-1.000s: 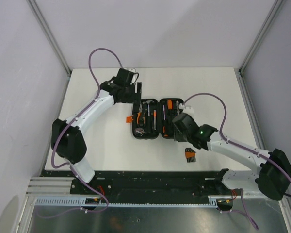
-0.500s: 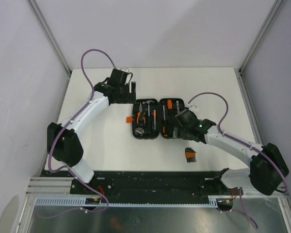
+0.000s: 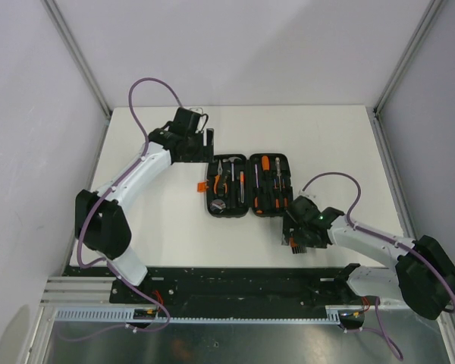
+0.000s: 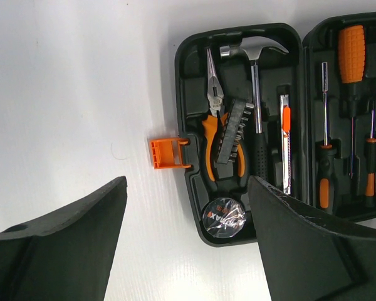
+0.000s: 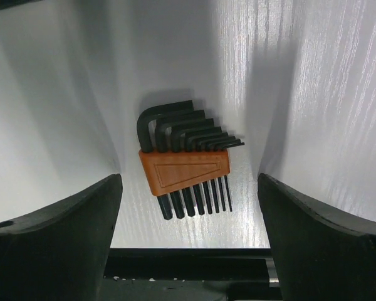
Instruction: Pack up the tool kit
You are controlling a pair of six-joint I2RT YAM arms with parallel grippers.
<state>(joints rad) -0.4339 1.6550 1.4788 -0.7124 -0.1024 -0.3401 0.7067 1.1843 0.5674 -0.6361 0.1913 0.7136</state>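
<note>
Tool kit [image 3: 248, 186] open, left fingers [image 4: 56, 251] spread nearby, right fingers [image 5: 319, 244] wide astride hex-key set [image 5: 185, 169], seemingly not touching

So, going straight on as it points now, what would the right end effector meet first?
Probably the hex key set on the table, centred below the open right end effector; its height is unclear.
</note>
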